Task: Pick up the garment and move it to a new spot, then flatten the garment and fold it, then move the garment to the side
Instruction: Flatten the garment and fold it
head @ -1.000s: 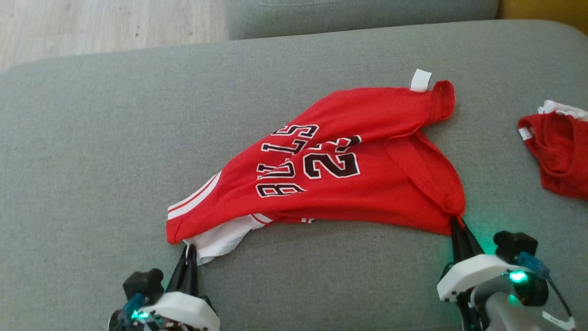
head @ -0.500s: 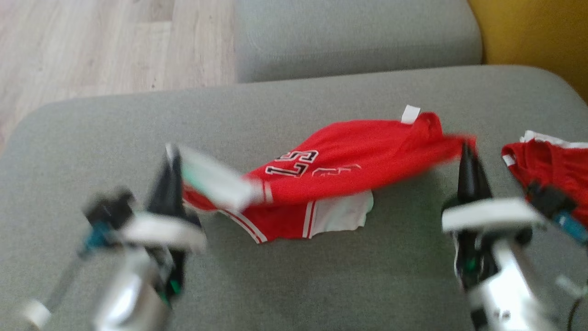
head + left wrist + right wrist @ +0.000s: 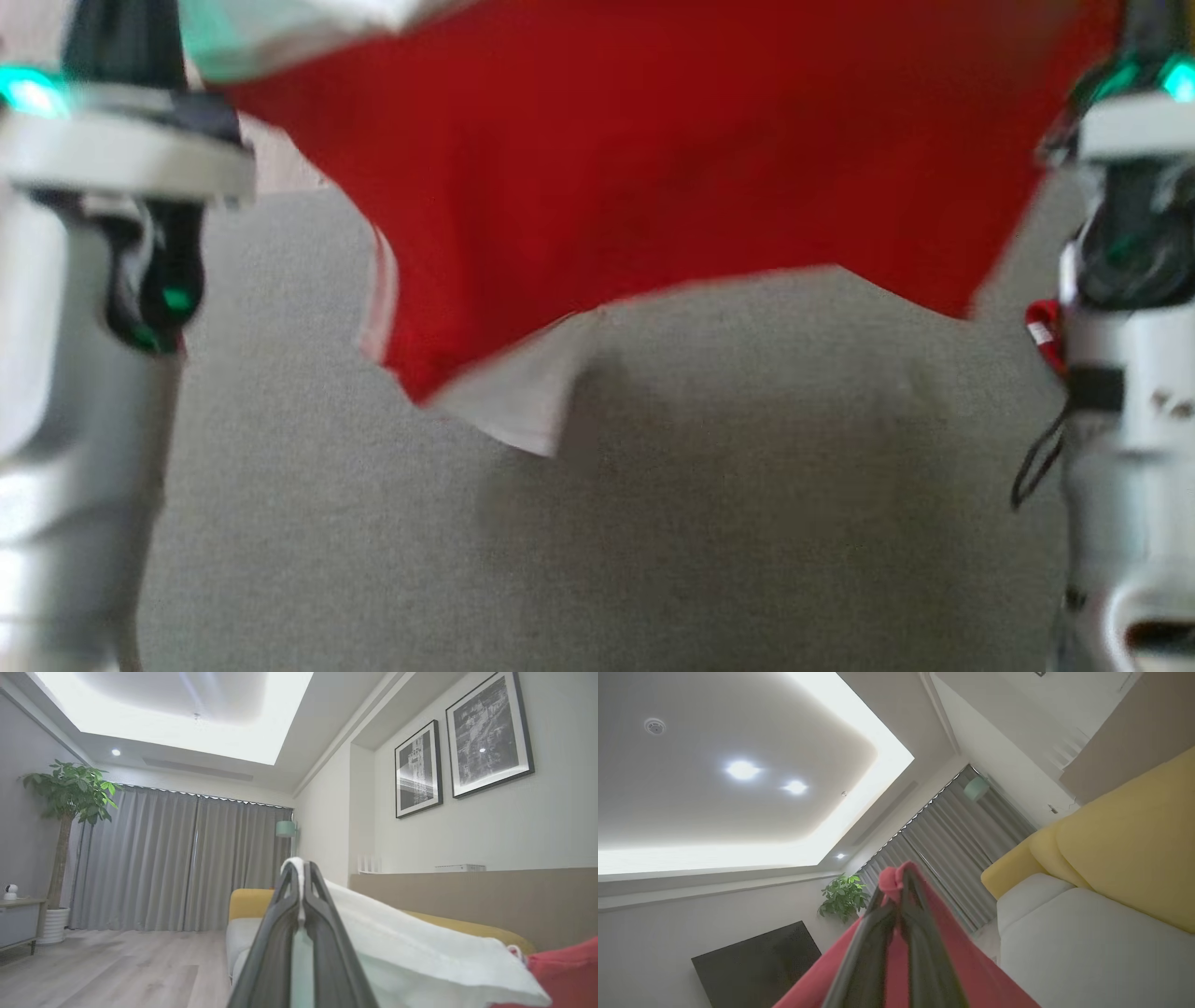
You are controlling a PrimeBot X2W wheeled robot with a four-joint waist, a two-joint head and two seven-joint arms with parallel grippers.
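Note:
The red jersey with white trim (image 3: 653,168) hangs in the air, stretched between my two grippers above the grey sofa cushion (image 3: 653,523). Its lower edge and a white corner (image 3: 523,401) dangle over the cushion. High at the left, my left gripper (image 3: 121,33) is shut on the jersey's white hem; the left wrist view shows white cloth (image 3: 420,942) pinched between its fingers (image 3: 301,870). High at the right, my right gripper (image 3: 1148,28) is shut on a red corner, seen bunched at its fingertips (image 3: 899,877). The jersey's print is hidden.
A second red garment (image 3: 1041,331) peeks out beside my right forearm. The wrist views look out over the room: a yellow sofa back (image 3: 1125,854), a potted plant (image 3: 70,793), grey curtains (image 3: 187,863) and a wooden floor (image 3: 117,966).
Both arms have swung upward and lifted the jersey off the cushion, from lying flat to hanging stretched between the grippers. The head camera has also shifted.

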